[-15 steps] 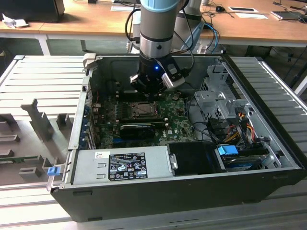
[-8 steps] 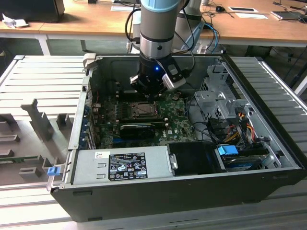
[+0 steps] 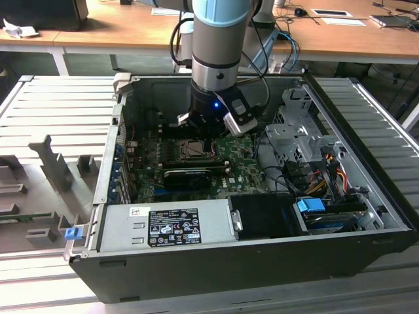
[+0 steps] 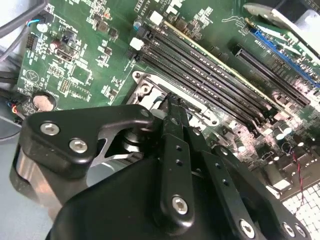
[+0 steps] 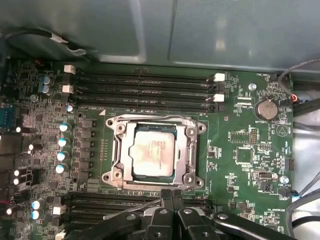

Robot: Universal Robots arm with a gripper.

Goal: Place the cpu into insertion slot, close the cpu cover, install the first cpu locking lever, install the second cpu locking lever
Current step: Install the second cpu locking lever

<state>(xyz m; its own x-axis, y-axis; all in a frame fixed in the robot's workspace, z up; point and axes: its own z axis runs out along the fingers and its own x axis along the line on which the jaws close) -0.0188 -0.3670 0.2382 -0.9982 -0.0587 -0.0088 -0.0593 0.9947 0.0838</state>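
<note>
One chip matters here: the cpu [image 5: 154,152] already lies flat inside the insertion slot [image 5: 116,150], its pale top showing through the square opening of the cpu cover [image 5: 190,150], which looks folded down over it. From my seat, the pincer [image 5: 172,196] sits at the socket's edge on the side facing the nearer bank of black memory slots [image 5: 120,202], fingers pressed together with nothing between them (in the first wrist view the tips almost meet the frame's rim). I judge the chip lies just ahead of the tips, across that rim. In the exterior view the arm [image 3: 219,39] reaches straight down into the open computer case [image 3: 262,261], which rests on a ribbed grey surface [image 3: 59,104], with wooden desks [image 3: 131,26] behind.
</note>
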